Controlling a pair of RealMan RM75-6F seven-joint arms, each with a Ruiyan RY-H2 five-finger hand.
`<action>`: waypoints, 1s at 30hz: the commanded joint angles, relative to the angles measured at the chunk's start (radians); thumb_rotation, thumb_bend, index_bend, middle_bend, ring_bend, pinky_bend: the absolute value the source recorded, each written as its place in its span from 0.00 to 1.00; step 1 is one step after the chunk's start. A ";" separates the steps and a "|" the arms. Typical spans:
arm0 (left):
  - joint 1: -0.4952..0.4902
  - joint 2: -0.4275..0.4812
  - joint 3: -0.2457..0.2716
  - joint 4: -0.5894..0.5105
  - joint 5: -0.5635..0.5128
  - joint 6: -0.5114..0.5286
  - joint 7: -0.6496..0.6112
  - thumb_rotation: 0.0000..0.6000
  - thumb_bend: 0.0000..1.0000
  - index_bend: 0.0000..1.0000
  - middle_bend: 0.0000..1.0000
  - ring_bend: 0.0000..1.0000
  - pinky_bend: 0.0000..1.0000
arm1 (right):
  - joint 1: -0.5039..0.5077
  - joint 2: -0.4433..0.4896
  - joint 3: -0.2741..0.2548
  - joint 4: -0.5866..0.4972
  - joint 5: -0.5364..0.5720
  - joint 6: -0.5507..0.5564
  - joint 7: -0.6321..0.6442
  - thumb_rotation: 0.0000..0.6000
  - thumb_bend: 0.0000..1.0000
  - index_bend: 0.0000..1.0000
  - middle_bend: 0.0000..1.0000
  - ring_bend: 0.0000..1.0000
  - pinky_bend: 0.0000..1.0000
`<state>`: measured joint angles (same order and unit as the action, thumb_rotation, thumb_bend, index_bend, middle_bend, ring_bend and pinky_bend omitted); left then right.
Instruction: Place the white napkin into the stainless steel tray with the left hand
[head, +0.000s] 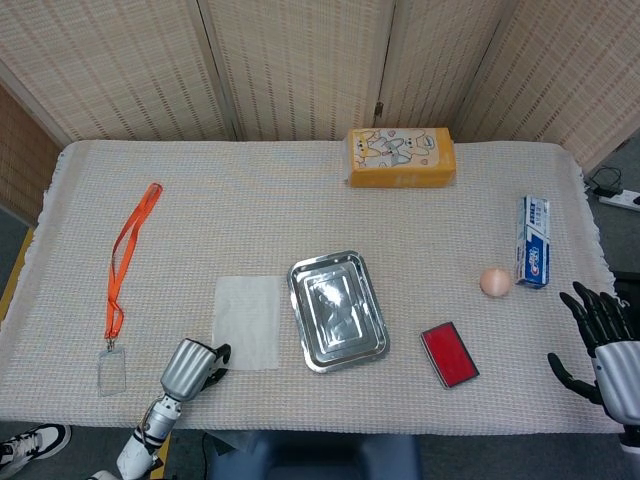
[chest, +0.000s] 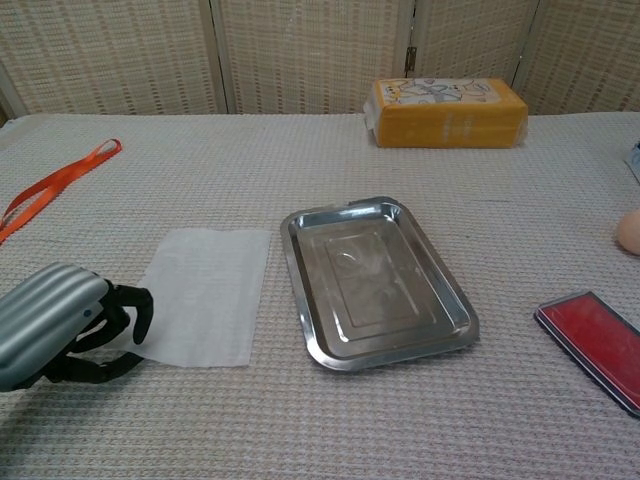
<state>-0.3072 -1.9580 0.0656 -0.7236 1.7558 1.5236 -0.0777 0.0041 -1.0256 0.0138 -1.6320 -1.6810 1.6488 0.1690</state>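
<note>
While the napkin (chest: 202, 297) lies flat beside the tray (chest: 376, 282) near the bench's front edge, the left hand (chest: 60, 325) pinches its corner with curled fingers.

Glossy metal tray (chest: 455, 335), matt paper napkin (chest: 205, 295), woven cloth (chest: 300, 160).

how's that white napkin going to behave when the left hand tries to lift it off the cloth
Likely floppy: the white napkin is a thin sheet lying flat, so it should droop. Probably very light and hard to get under; the left hand at its near-left corner may drag it across the tablecloth.
</note>
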 joint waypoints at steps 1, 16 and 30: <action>-0.002 -0.024 0.002 0.037 0.006 0.022 -0.019 1.00 0.42 0.66 1.00 1.00 1.00 | 0.000 0.000 -0.001 0.000 -0.002 0.000 -0.001 1.00 0.40 0.00 0.00 0.00 0.00; -0.022 -0.032 0.002 0.074 0.017 0.094 -0.008 1.00 0.58 0.70 1.00 1.00 1.00 | 0.002 0.003 -0.003 0.004 -0.006 -0.003 0.008 1.00 0.40 0.00 0.00 0.00 0.00; -0.113 0.074 -0.077 -0.099 0.047 0.194 0.183 1.00 0.58 0.70 1.00 1.00 1.00 | -0.008 0.024 -0.011 0.008 -0.019 0.018 0.061 1.00 0.40 0.00 0.00 0.00 0.00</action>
<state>-0.4004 -1.9081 0.0089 -0.7836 1.7953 1.6991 0.0725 -0.0028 -1.0022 0.0025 -1.6238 -1.7003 1.6662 0.2289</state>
